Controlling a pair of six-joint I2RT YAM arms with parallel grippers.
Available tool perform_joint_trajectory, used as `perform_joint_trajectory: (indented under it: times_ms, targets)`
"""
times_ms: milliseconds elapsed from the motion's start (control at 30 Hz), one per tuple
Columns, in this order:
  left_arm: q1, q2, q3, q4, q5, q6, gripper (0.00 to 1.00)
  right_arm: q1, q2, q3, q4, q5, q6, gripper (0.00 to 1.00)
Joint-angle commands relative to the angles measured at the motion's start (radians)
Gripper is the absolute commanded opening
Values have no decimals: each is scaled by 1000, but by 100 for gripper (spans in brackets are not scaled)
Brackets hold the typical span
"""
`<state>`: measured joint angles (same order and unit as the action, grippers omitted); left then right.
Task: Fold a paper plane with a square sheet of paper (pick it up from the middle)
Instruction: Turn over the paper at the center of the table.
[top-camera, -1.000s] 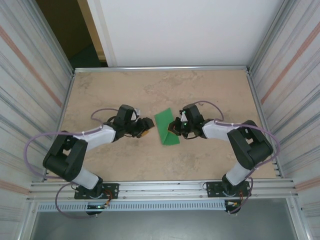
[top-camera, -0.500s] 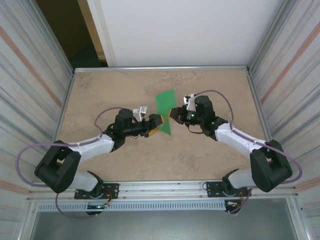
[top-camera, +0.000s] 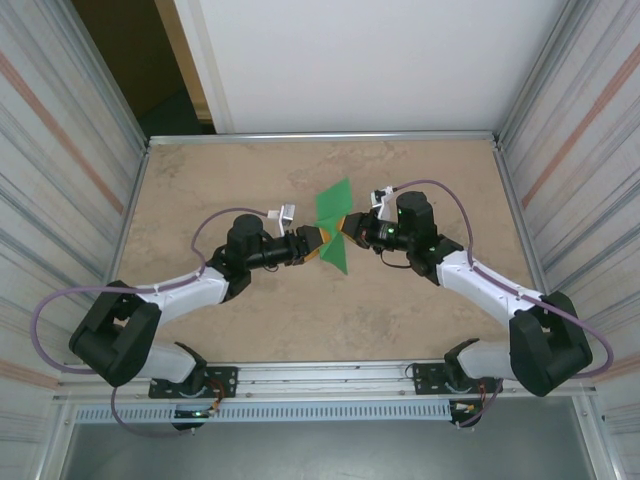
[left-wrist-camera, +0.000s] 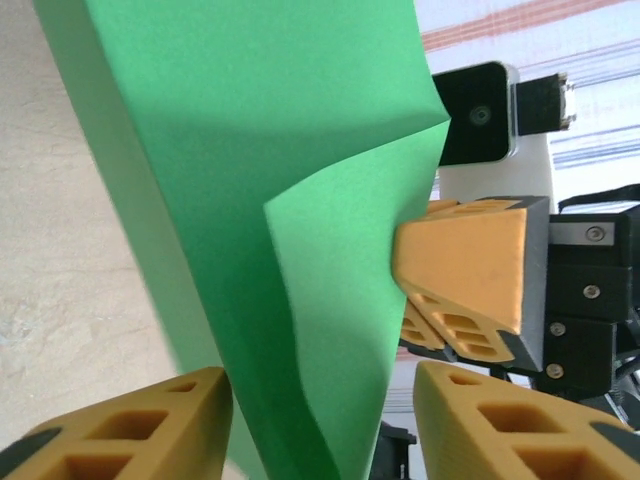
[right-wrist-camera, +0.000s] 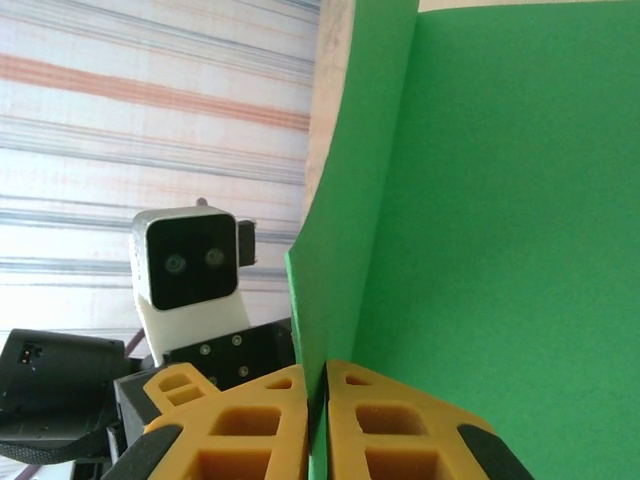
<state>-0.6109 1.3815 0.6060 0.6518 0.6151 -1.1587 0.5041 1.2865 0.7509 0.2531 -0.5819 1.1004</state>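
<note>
The square sheet of paper (top-camera: 333, 212) is bright green, folded along a crease and held up off the table between the two arms. My right gripper (top-camera: 346, 229) is shut on the paper's right edge; in the right wrist view its orange fingers (right-wrist-camera: 270, 420) pinch the paper's (right-wrist-camera: 480, 200) edge. My left gripper (top-camera: 318, 244) is at the paper's lower left. In the left wrist view the paper (left-wrist-camera: 260, 150) hangs between the left gripper's (left-wrist-camera: 322, 382) spread jaws, with a gap showing on the right side. The right gripper's fingers (left-wrist-camera: 465, 265) show beyond the paper.
The beige tabletop (top-camera: 220, 180) lies below both arms. Striped side walls (top-camera: 90, 150) stand at left and right, and a rail (top-camera: 330, 375) runs along the near edge by the arm bases. The left wrist camera housing (right-wrist-camera: 190, 265) faces the right gripper closely.
The right arm lifted the paper from the table. The left arm reached forward to it, and its jaws now straddle the paper's lower part.
</note>
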Motion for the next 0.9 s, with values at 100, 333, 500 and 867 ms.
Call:
perform_joint_trajectory:
  times_ms: [100, 333, 500, 867]
  targets:
    - [-3, -36, 23, 66, 23, 7, 39, -13, -41, -9, -41, -18, 10, 13]
    - [2, -27, 28, 57, 38, 21, 22, -16, -40, -22, -44, -13, 9, 18]
    - [7, -20, 30, 45, 35, 27, 12, -32, -33, -21, -65, -22, 1, 24]
    - [86, -48, 84, -321, 5, 241, 5, -127, -105, 3, -357, 166, -139, 62]
